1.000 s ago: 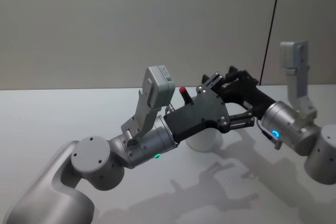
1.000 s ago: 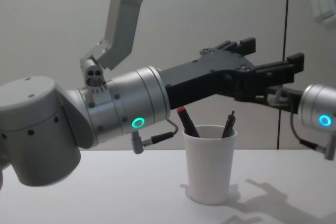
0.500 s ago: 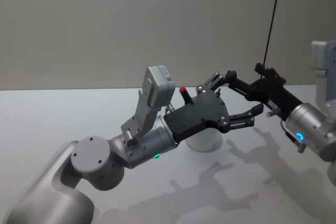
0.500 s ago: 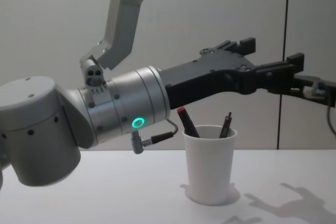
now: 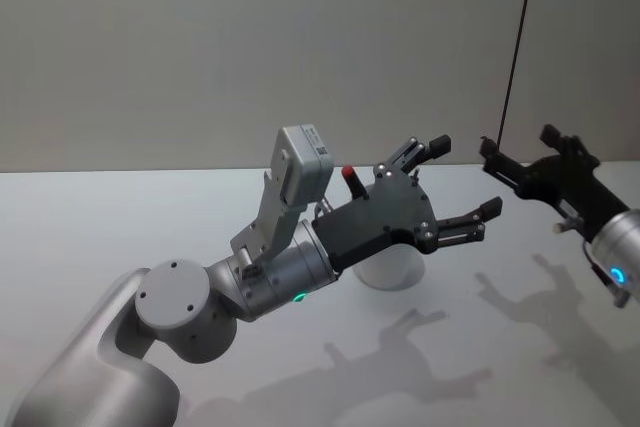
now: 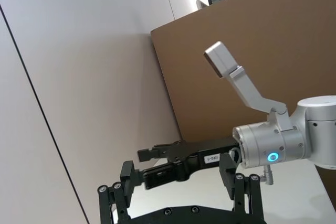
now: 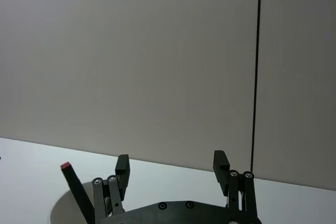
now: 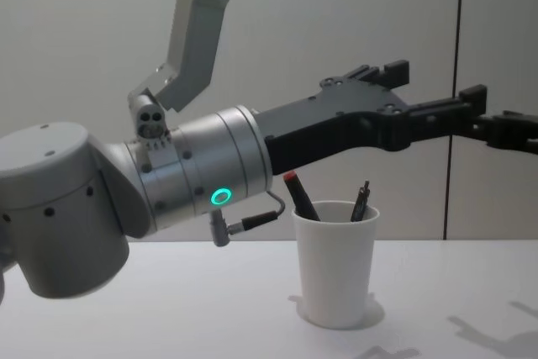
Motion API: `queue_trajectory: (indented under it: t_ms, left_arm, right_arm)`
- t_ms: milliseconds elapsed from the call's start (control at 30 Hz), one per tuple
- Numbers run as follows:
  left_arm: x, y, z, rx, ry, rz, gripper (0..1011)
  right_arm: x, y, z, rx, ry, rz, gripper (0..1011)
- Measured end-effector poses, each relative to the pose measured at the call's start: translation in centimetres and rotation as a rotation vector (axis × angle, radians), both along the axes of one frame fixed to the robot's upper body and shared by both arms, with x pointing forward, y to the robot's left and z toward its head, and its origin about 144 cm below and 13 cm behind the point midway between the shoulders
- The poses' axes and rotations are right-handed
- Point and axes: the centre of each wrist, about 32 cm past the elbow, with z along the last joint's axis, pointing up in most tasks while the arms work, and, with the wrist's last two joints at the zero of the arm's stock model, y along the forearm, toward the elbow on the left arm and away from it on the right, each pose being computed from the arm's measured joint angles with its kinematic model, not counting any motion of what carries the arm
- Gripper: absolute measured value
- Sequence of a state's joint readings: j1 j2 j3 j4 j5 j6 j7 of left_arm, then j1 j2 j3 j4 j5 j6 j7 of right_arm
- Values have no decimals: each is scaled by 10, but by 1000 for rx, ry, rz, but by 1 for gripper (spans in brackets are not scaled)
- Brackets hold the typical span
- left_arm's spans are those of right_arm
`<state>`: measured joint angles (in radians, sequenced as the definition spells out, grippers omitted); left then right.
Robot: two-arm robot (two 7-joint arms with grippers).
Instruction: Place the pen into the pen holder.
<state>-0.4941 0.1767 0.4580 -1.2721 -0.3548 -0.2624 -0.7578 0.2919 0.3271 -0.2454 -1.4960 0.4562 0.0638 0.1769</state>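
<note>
Jaws of the left gripper [image 8: 433, 94] spread open and empty, pointing sideways, higher than the pen holder [image 8: 334, 260] and past it to the right; jaws of the right gripper [image 5: 520, 164] also open and empty, off to the right of the cup and higher than its rim. Left arm [image 8: 126, 199] is the big thing in view, reaching from near-left across to centre; its black hand sits over the cup in the head view, so the left is clearly the nearer arm. Right arm [image 5: 615, 247] sits at the right edge, well apart from the cup.

Pen holder stands upright on the counter [image 8: 168, 308], centre, a little right. Two pens stand in it already: a dark pen [image 8: 363, 200] leaning on the right of the rim, and a red-capped pen [image 8: 298, 195] leaning left. Both long axes near upright, tips down in the cup. Judgement: placing looks done, nothing left to grasp; next likely just clearing the arms away. Risk is the left hand dipping and clipping the red cap.

Hidden: the cup's inside and the pens' lower halves, behind the cup wall. Head view: left hand covers most of the cup, dark pen not made out there.
</note>
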Motion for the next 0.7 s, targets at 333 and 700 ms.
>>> queue_trajectory:
  t_ms: [333, 700]
  left_arm:
    - [0, 0, 0, 0, 0, 1, 1001]
    - [-9, 6, -2, 9, 27, 83, 1001]
  right_arm:
    - [-13, -7, 1, -17, 3, -46, 1002]
    - [-30, 0, -8, -41, 1, -47, 1002]
